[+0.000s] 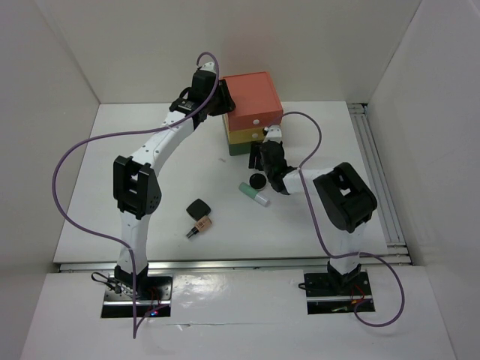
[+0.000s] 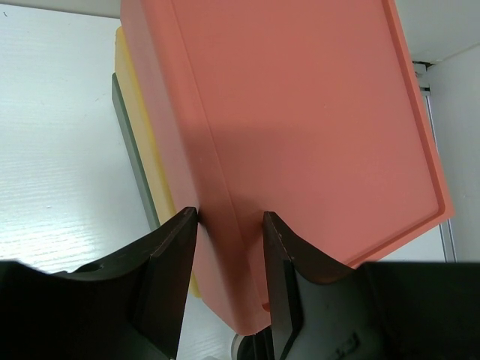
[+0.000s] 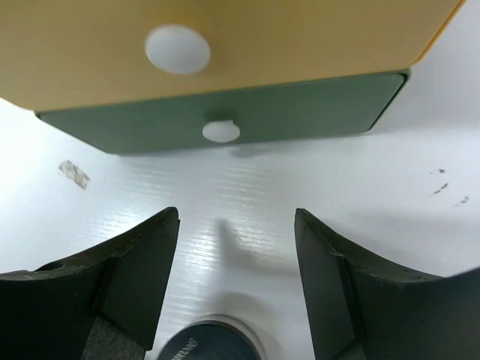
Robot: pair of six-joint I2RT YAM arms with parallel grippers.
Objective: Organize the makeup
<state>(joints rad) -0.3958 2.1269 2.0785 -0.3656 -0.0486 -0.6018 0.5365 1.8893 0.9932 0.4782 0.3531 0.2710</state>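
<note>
White table (image 1: 97,195) spreading across the middle of the frame, stacked drawer box (image 1: 251,105) sitting at upper centre, round black pot (image 1: 257,180) and mint tube (image 1: 253,193) lying just below it, black square compact (image 1: 198,207) and gold-black lipstick (image 1: 199,225) resting lower left of those

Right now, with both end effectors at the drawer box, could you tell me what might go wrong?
The left end effector pinches only an edge of the drawer box, so the box might shift if a drawer is pulled. The open right end effector faces a small white knob, easy to slip off. The round black pot close beside it could be knocked.
</note>
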